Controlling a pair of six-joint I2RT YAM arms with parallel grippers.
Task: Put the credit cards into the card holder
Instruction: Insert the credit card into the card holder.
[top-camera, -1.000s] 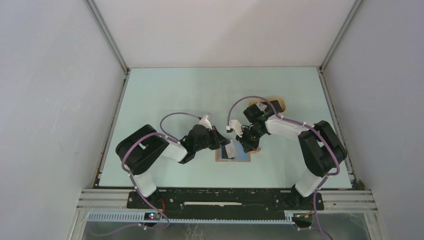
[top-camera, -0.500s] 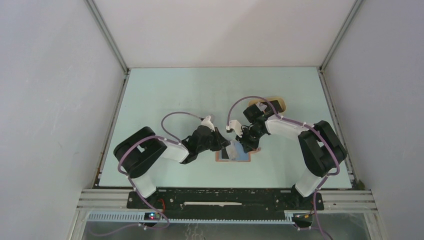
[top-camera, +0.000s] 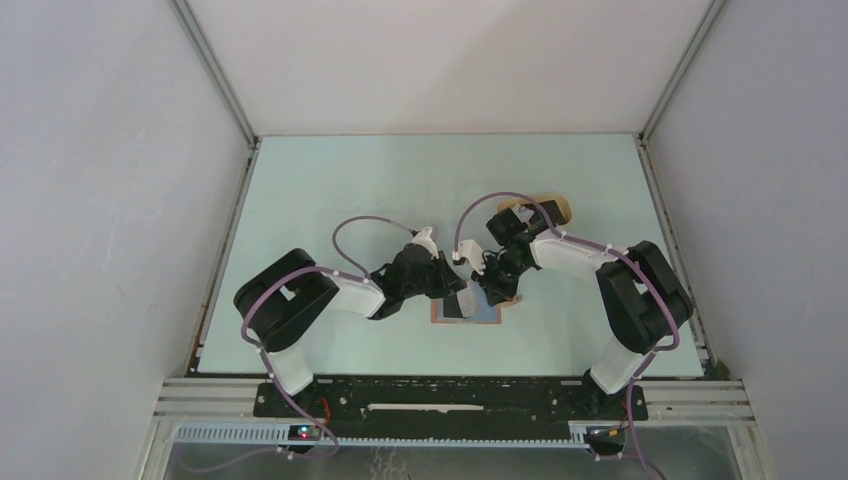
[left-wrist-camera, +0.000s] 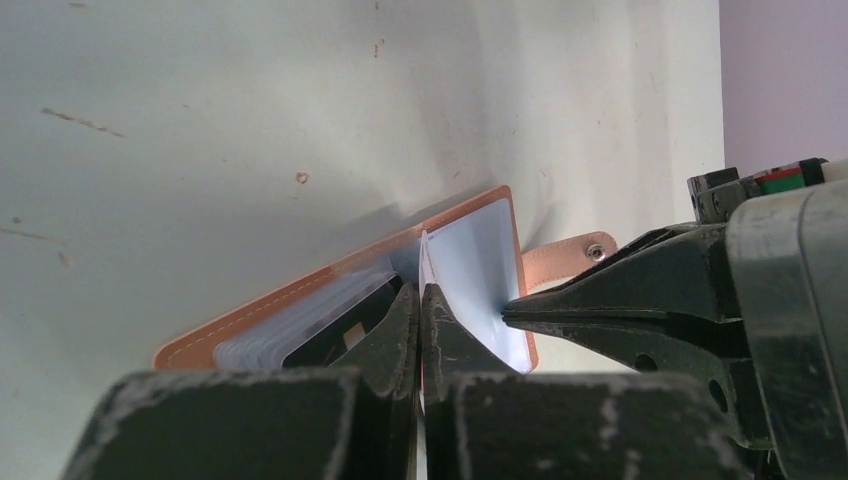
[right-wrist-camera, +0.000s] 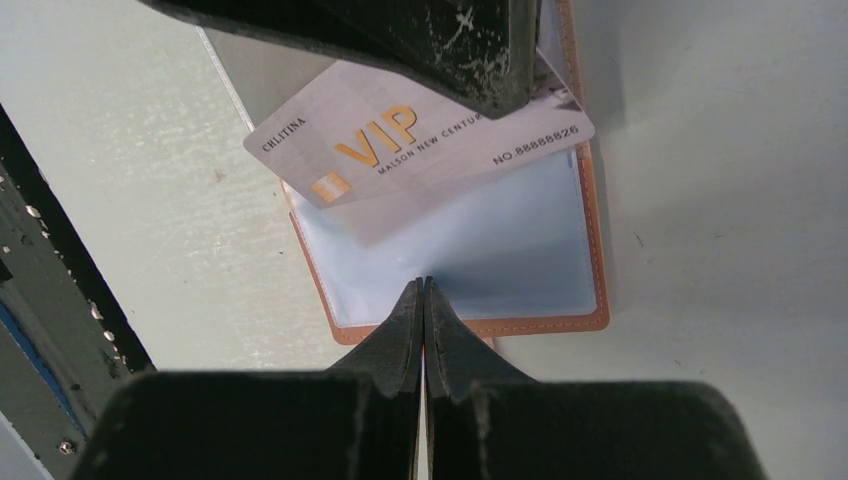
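Note:
The card holder (top-camera: 484, 316) lies open on the table, brown outside and pale blue-grey inside (right-wrist-camera: 500, 270). My left gripper (top-camera: 455, 295) is shut on a credit card (right-wrist-camera: 400, 135), pale grey with gold "VIP" lettering, and holds it tilted over the holder's middle. In the left wrist view the gripper (left-wrist-camera: 421, 290) shows that card edge-on. A dark card (left-wrist-camera: 335, 335) sits in the holder's clear sleeves. My right gripper (right-wrist-camera: 422, 283) is shut, its tips pressing on the blue-grey inside near the holder's right edge. It also shows in the left wrist view (left-wrist-camera: 520, 311).
A tan oval tray (top-camera: 552, 207) lies behind the right arm, partly hidden by it. The holder's strap with a snap (left-wrist-camera: 565, 255) sticks out from its right side. Grey walls with metal rails close in the table.
My left arm has moved a little to the right, bringing the card further over the open holder. The right arm and the holder have not moved.

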